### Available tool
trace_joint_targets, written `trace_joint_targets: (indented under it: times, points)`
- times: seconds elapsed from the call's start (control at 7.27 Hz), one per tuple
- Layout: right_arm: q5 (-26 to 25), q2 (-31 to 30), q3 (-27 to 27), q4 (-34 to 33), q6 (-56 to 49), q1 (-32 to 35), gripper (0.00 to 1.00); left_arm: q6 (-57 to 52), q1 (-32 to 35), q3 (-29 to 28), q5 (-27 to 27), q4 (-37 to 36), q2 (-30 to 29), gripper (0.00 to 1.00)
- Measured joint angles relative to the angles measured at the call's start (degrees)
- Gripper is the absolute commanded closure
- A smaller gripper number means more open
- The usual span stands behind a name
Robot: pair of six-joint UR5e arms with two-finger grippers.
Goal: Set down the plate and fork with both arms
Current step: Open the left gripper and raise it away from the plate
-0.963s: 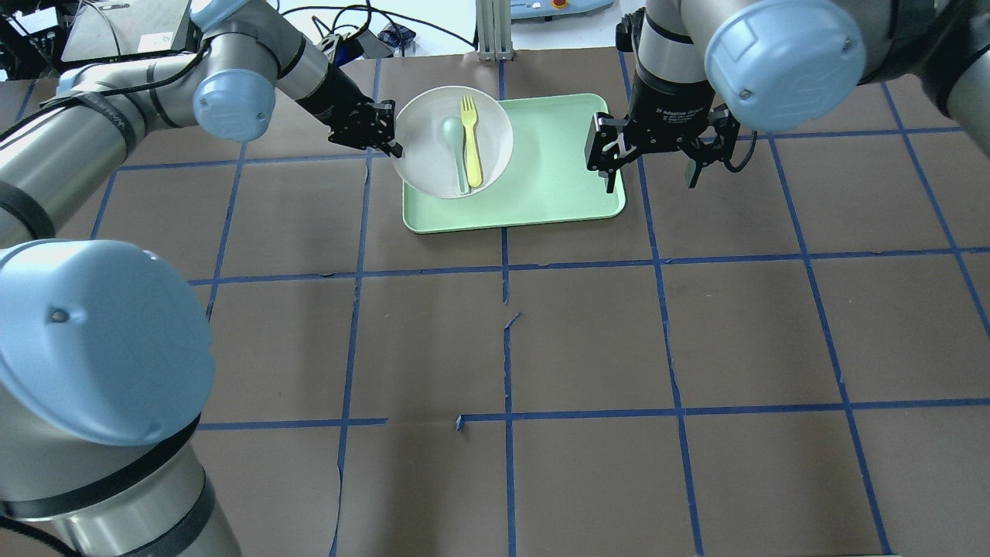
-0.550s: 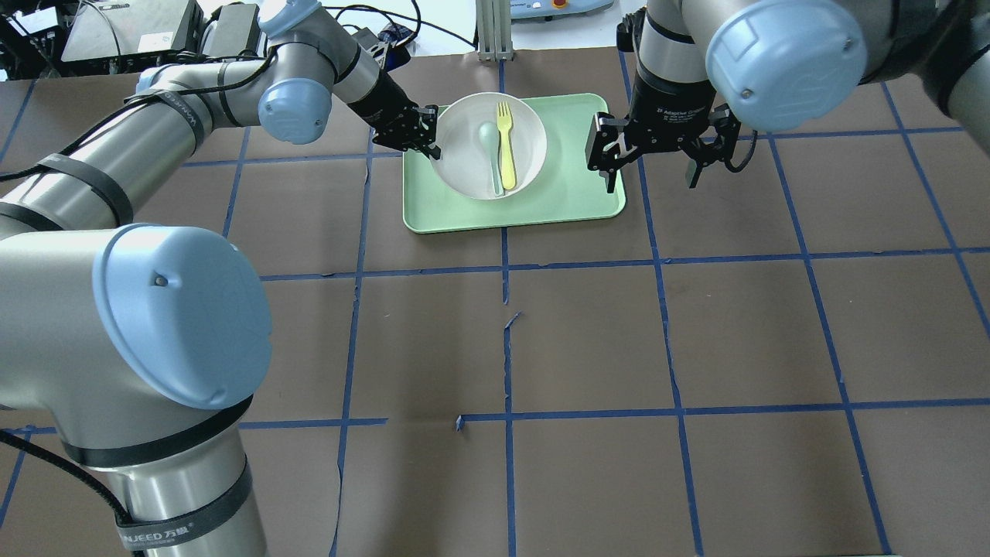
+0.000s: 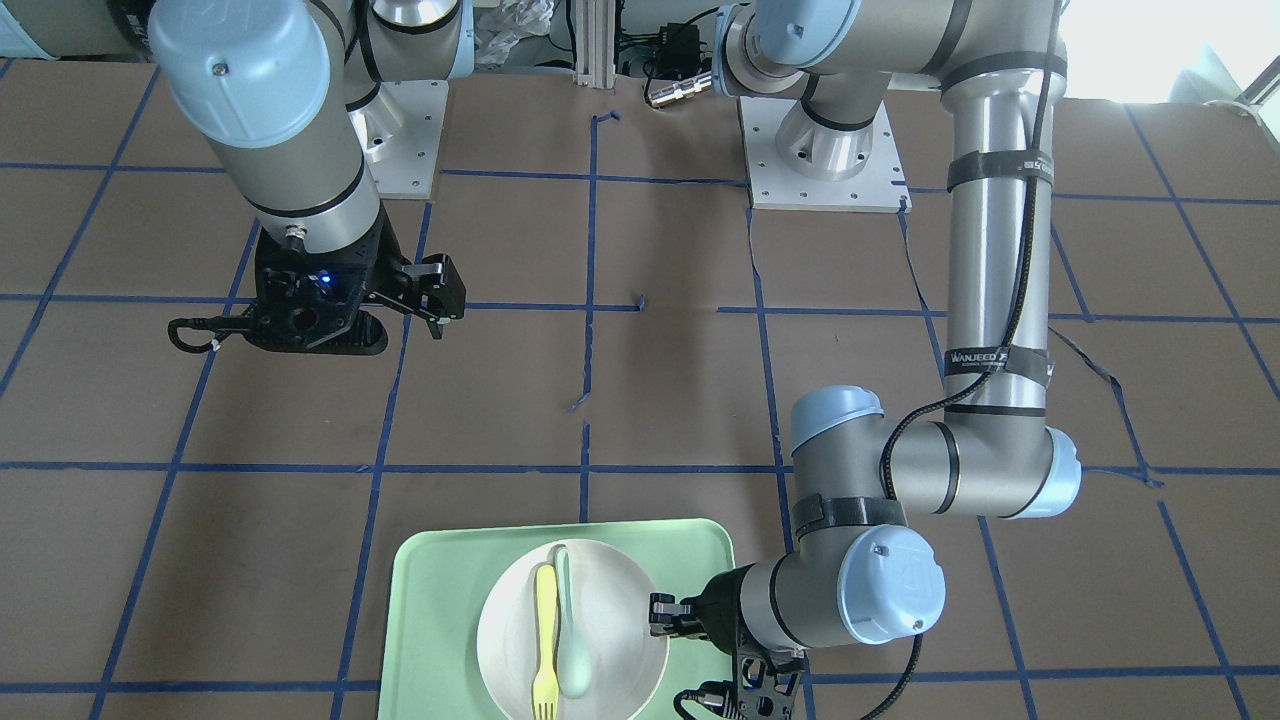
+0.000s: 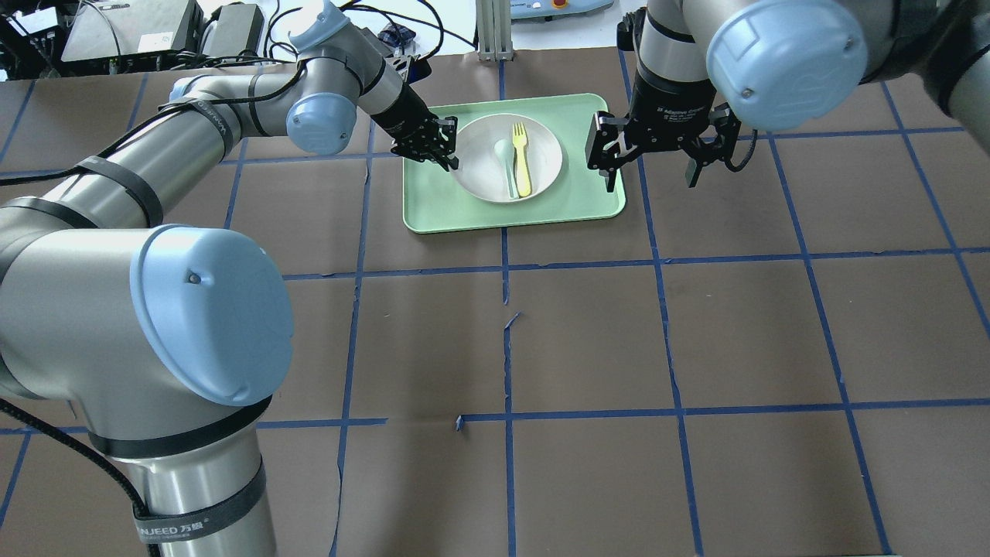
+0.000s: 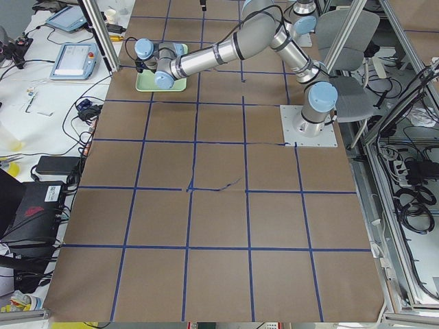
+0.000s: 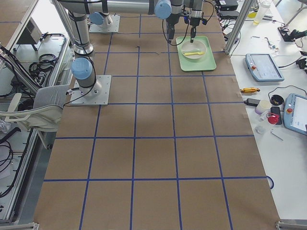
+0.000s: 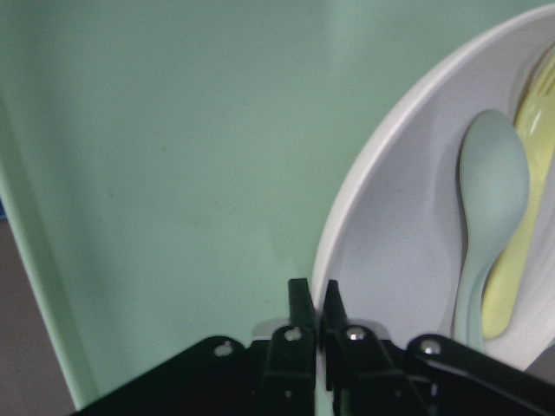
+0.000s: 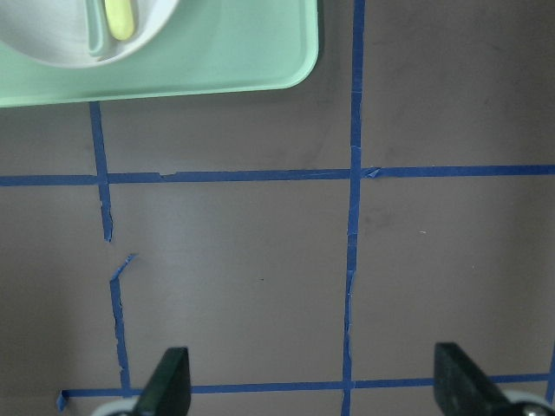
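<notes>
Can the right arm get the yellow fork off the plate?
Probably yes: the fork lies uncovered on the plate, the open right gripper hangs nearby, and the left gripper pinches only the opposite rim.

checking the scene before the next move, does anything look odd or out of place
Nothing is spilled or tipped. Two small oddities: a grey-green spoon lies in the plate beside the fork, and the blue grid tape near the middle of the table is torn and curled out of line.
</notes>
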State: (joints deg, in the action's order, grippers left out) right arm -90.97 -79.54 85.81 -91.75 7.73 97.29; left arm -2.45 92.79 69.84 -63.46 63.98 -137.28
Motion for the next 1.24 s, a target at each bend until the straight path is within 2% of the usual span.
trace_joint_targets:
  times: [0.14,0.41,0.55,0.69,0.96,1.1,1.24]
  points:
    - [0.06,0.00,-0.12,-0.03,0.02,-0.04,0.00,0.05,0.06,0.01,-0.05,-1.01,-0.03,0.00]
    - [0.55,0.30,-0.17,-1.87,0.19,-0.08,0.00,0.53,0.00,0.19,-2.79,-2.18,2.16,0.00]
    - [0.81,1.33,-0.38,-4.34,0.58,-0.08,0.00,0.71,-0.14,0.88,-8.31,-0.23,5.09,0.00]
    - [0.91,3.12,-0.75,-7.30,1.02,-0.04,0.00,0.81,-0.39,1.78,-14.43,4.81,8.90,0.00]
    - [1.18,6.92,-0.93,-14.29,1.91,0.09,0.01,0.81,-1.27,2.77,-23.26,19.80,17.46,0.00]
    - [1.43,8.95,-0.89,-18.71,3.52,0.34,0.37,0.79,-1.74,2.88,-25.66,26.94,21.25,0.00]
    - [1.60,11.05,-0.95,-23.40,4.99,0.66,0.45,0.81,-2.12,3.05,-26.62,31.97,24.23,0.00]
